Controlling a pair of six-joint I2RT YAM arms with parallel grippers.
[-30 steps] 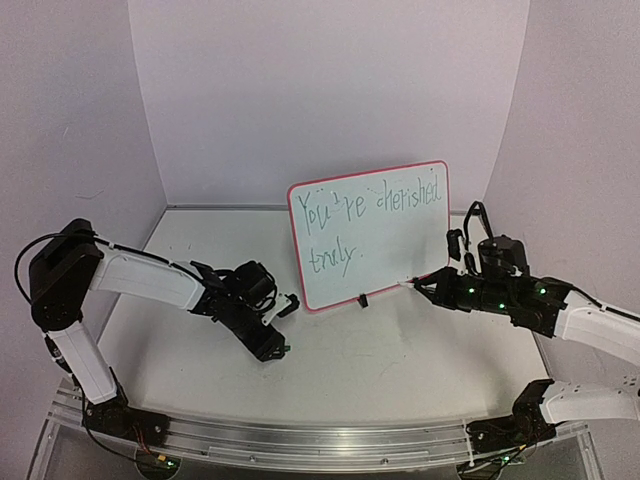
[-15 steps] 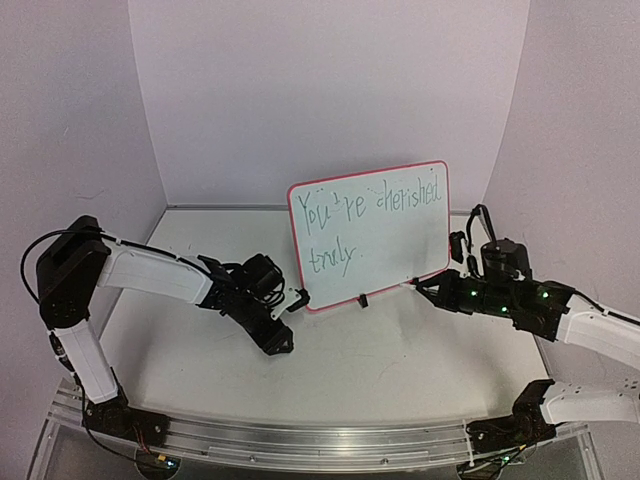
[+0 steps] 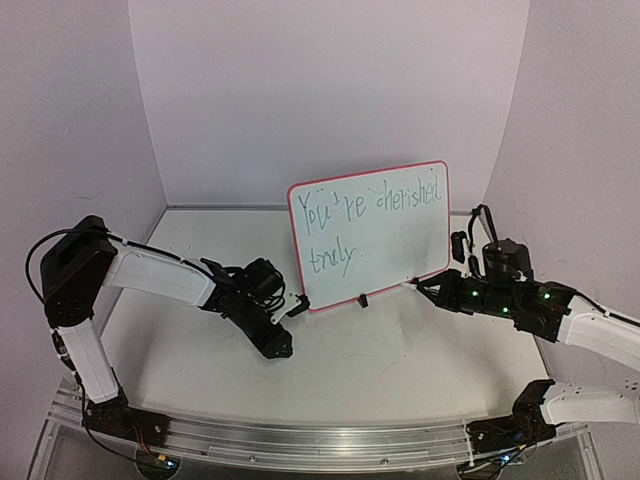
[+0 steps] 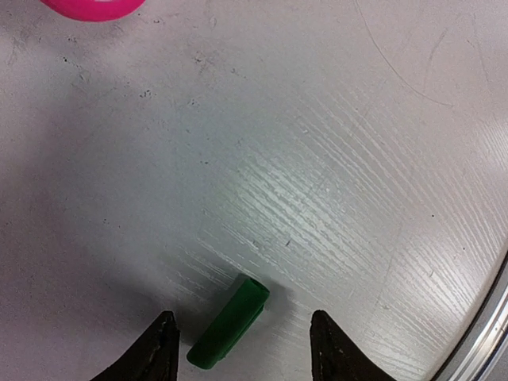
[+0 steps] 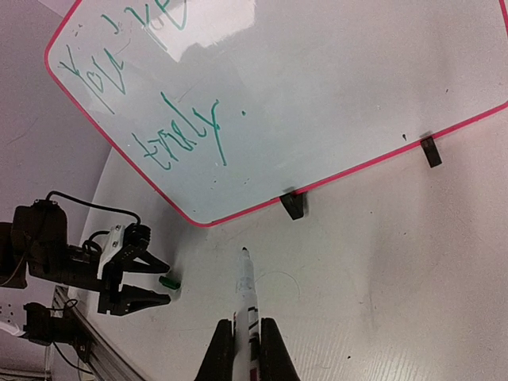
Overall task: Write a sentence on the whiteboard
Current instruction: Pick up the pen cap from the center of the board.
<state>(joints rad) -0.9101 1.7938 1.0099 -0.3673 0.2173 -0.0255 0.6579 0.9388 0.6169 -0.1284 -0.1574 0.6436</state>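
The whiteboard stands upright on the table at mid back, red-framed. The sentence on it is in green, "You're cherished" over "truly"; the right wrist view shows the board and the word "truly". My right gripper is shut on a white marker, tip bare and pointing at the board's lower edge without touching it. A small green cap lies on the table. My left gripper is open and straddles the cap, fingers clear of it.
Two black clip feet hold the board up. An aluminium rail runs along the table's near edge. White walls close in the back and both sides. A pink-red corner of the board shows at the left wrist view's top.
My left gripper has edged right toward the board's lower left corner and settled over the green cap. The right arm has hardly moved.
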